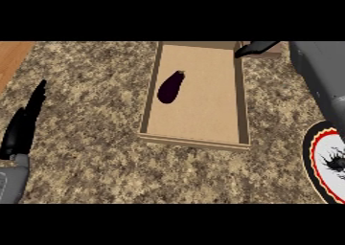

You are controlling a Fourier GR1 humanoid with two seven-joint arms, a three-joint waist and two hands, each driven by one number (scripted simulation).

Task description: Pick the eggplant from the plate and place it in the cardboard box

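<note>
A dark purple eggplant (171, 87) lies inside the open cardboard box (194, 141), in its far left part, close to the left wall. Nothing touches it. My right hand (255, 47) shows only as a straight black finger over the box's far right corner, well apart from the eggplant; the rest of it is cut off at the top. Its grey forearm (325, 76) runs down the right side. The plate (325, 165), white with a red and black rim, sits at the lower right with nothing lying on it. My left hand (23, 125) rests open at the far left, fingers up.
The box stands on a speckled stone counter (90, 110). A strip of wooden surface (7, 60) shows at the upper left corner. The plate is partly cut off by the right edge and partly hidden by my right forearm.
</note>
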